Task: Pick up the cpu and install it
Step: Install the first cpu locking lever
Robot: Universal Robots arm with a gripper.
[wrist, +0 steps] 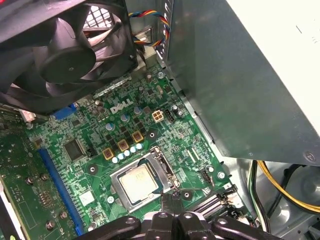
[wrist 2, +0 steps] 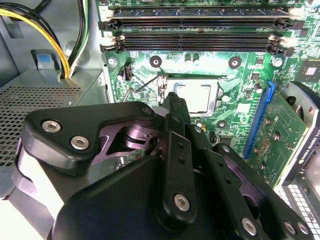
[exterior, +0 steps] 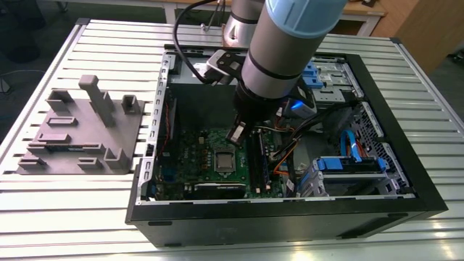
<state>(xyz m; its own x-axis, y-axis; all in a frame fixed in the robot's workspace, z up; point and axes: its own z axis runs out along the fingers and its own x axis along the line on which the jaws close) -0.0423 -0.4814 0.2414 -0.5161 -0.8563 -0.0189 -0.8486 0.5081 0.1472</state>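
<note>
Slatted metal table [exterior: 65, 217], pale grey, ribs running across ext. view. On it: open black PC case [exterior: 290, 217], lying on side, interior up, toward ext. view's right. Beside it, toward ext. view's left, grey fixture block [exterior: 80, 136] w/ upright posts and slots, flat on slats, just apart from case wall. Bare slats showing along near edge.

The computer case [exterior: 377, 109] lay open on the surface [exterior: 73, 217], with the parts holder [exterior: 80, 136] beside it toward the exterior view's left. Inside, the cpu [wrist: 137, 181] sat in its socket on the motherboard [exterior: 192, 149], and the gripper [exterior: 237, 133] hung just above it.
</note>
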